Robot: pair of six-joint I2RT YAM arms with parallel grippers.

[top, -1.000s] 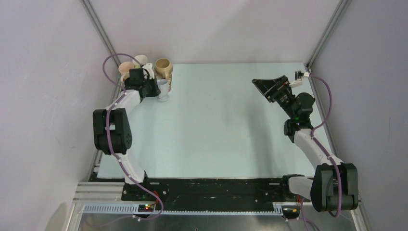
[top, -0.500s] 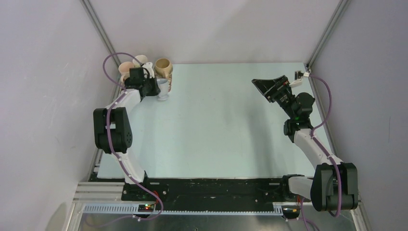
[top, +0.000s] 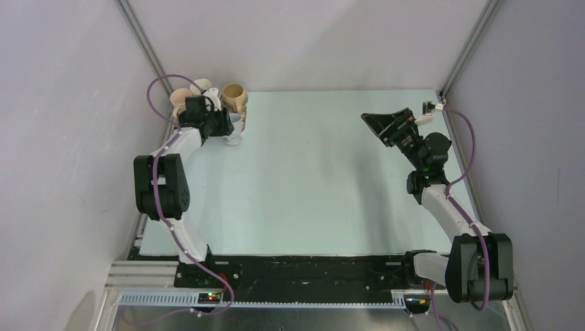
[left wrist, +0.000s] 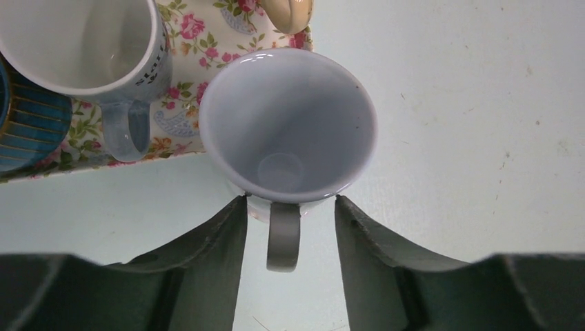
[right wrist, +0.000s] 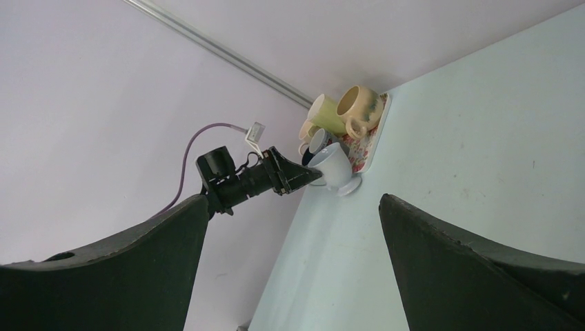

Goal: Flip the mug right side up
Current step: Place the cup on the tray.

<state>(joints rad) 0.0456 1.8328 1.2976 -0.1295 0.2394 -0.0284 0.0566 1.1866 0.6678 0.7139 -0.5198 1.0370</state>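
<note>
A pale blue table (top: 324, 193) sat inside a white-walled enclosure, with two robot arms mounted at its near edge.

In the far left corner, a white mug (left wrist: 290, 124) stood upright on the table, its open mouth facing up and its inside empty. It was just beside the edge of a flowered tray (left wrist: 200, 41). Its handle pointed back towards the left arm.

The left gripper (left wrist: 288, 207) was right at the mug. Its two dark fingers (left wrist: 224, 241) were spread to either side of the handle, with a gap between each finger and the handle. The jaws were set wider than the handle and were not clamped on it. The fingertips reached up to the mug's body just under the rim, but whether they touched it could not be told.

On the tray stood a grey mug (left wrist: 159, 65) with its handle towards the tray's near edge. A blue mug (left wrist: 24, 124) was beside it at the left, and a yellow cup (left wrist: 290, 10) was at the far side.

The right gripper (right wrist: 294, 203) was raised above the far right part of the table, well apart from the mugs. Its jaws were spread wide and held nothing. Its camera looked across the table towards the left arm and the mugs.
</note>
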